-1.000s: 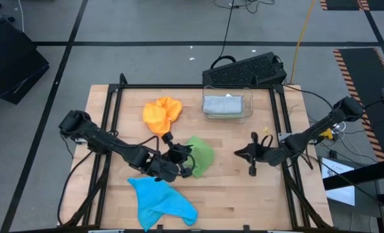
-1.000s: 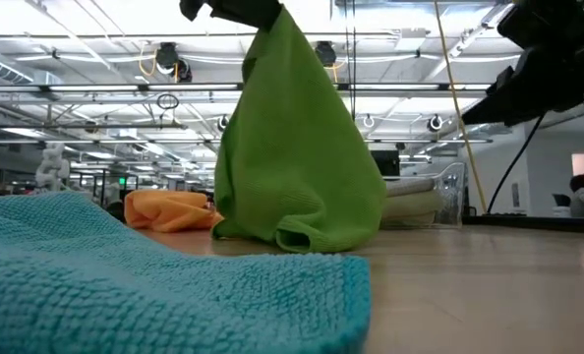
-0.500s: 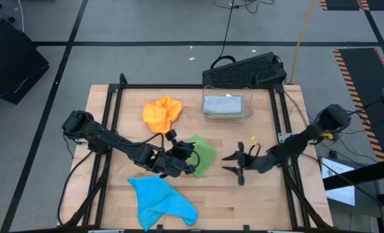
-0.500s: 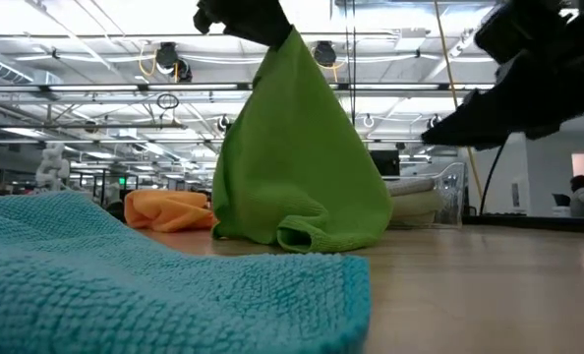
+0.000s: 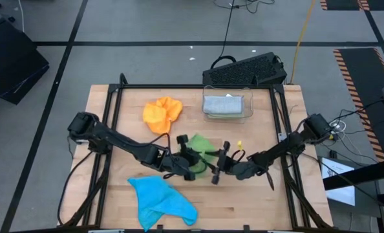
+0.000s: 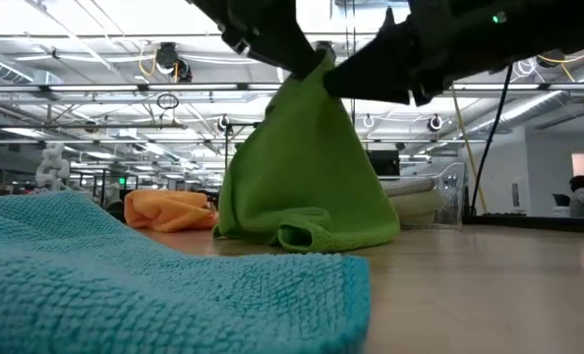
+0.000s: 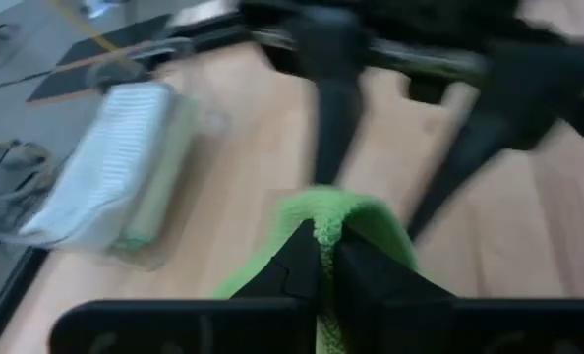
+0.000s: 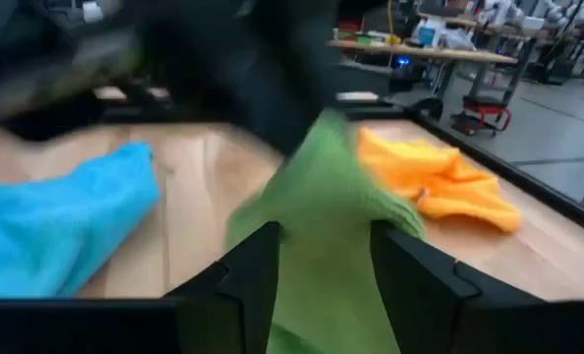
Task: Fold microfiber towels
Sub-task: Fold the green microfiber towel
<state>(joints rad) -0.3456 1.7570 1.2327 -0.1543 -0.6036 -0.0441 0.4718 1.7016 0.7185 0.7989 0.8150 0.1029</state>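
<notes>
In the high view, the bright green towel (image 5: 202,147) sits near the middle of the wooden desk (image 5: 256,207), half hidden under both arms. The left tool (image 5: 191,160) reaches it from the left of the frame and the right tool (image 5: 218,167) from the right, the two almost meeting over the cloth. That view does not show how the towel stands.

The low view does: the green towel (image 6: 302,177) rises as a tent, its top pulled up into the dark tools at the upper centre of the frame while its hem rests on the desk. The blue towel (image 6: 154,285) fills the lower left foreground, and the orange towel (image 6: 169,209) lies behind, at the left.

The left wrist view shows the left tool's fingers (image 7: 297,265) pressed together, pinching a ridge of the green cloth (image 7: 346,211). It also shows the clear bin (image 7: 115,187) with a pale folded towel inside, at the left of the frame.

The right wrist view shows the right tool's fingers (image 8: 253,265) spread, with the green towel (image 8: 321,216) between them; I cannot tell whether they touch it.

From above, the orange towel (image 5: 162,113) lies upper left, the bin (image 5: 227,105) upper centre, and the blue towel (image 5: 161,200) lower left.
</notes>
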